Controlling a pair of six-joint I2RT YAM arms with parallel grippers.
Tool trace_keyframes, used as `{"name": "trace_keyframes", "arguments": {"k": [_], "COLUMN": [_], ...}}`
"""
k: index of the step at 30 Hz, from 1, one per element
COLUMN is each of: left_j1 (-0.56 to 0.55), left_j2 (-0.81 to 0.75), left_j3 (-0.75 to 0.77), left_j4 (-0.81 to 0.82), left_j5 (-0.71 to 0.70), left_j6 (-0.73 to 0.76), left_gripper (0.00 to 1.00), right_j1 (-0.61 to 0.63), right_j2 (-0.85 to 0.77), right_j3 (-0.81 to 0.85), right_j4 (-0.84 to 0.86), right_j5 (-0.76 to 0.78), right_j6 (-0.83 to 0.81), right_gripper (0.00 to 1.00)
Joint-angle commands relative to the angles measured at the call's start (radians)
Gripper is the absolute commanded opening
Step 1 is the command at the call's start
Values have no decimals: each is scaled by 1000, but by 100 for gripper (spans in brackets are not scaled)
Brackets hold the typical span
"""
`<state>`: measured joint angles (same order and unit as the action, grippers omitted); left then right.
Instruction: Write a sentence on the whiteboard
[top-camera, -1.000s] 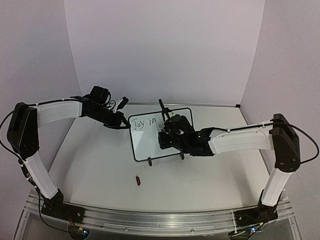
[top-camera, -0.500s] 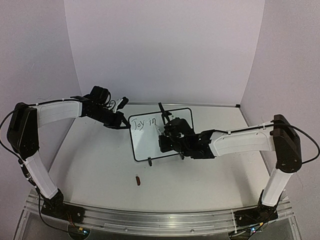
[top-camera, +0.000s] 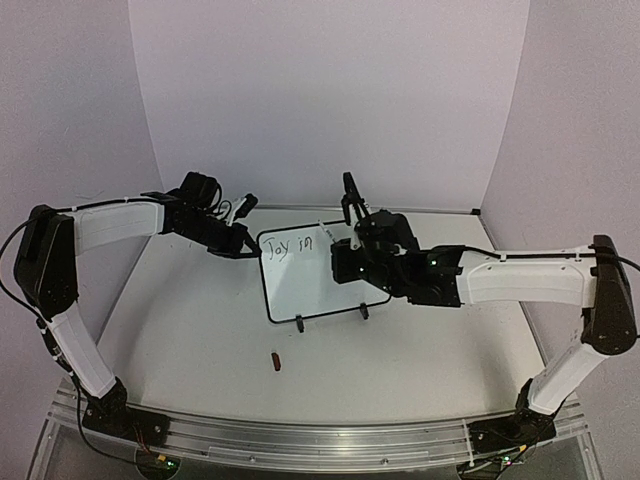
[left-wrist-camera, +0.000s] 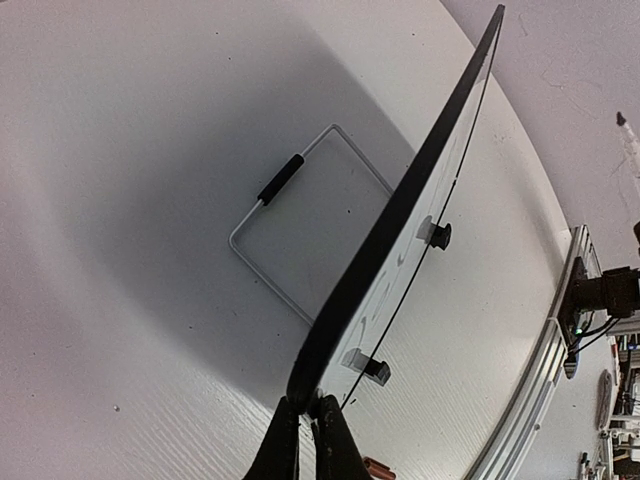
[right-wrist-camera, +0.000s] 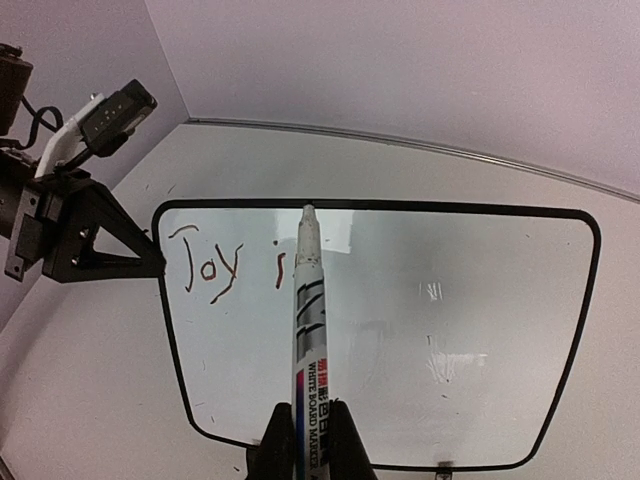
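Observation:
The whiteboard (top-camera: 300, 280) stands tilted on two black clip feet at the table's middle, with "Joy in" written in dark red at its upper left. My left gripper (top-camera: 247, 250) is shut on the board's left upper corner; the left wrist view shows the pinched black frame edge (left-wrist-camera: 400, 210) and my gripper (left-wrist-camera: 311, 410). My right gripper (top-camera: 352, 222) is shut on a white whiteboard marker (right-wrist-camera: 308, 330), tip up, held in front of the board (right-wrist-camera: 450, 300) and just off its surface near the top edge, right of the writing.
A small red marker cap (top-camera: 275, 361) lies on the table in front of the board. A wire stand (left-wrist-camera: 300, 225) props the board from behind. Purple walls close in the back and sides. The aluminium rail (top-camera: 300, 440) runs along the near edge.

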<state>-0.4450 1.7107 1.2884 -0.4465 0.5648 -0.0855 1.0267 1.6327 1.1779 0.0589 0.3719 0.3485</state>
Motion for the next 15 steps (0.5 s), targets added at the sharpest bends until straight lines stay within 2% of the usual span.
{"name": "trace_keyframes", "arguments": {"k": [1, 15], "left_j1": [-4, -5], "left_j2": [-29, -21], "left_j3": [28, 26], "left_j4": [-33, -32], "left_j5": [-28, -28], "left_j6": [37, 41], "left_gripper": [0, 0], "right_j1": [2, -35], "right_j2": [-60, -38], "right_j3": [-40, -106], "right_j4": [-12, 60], "right_j5": [20, -38], "right_j6": [-26, -45], "right_gripper": [0, 0]}}
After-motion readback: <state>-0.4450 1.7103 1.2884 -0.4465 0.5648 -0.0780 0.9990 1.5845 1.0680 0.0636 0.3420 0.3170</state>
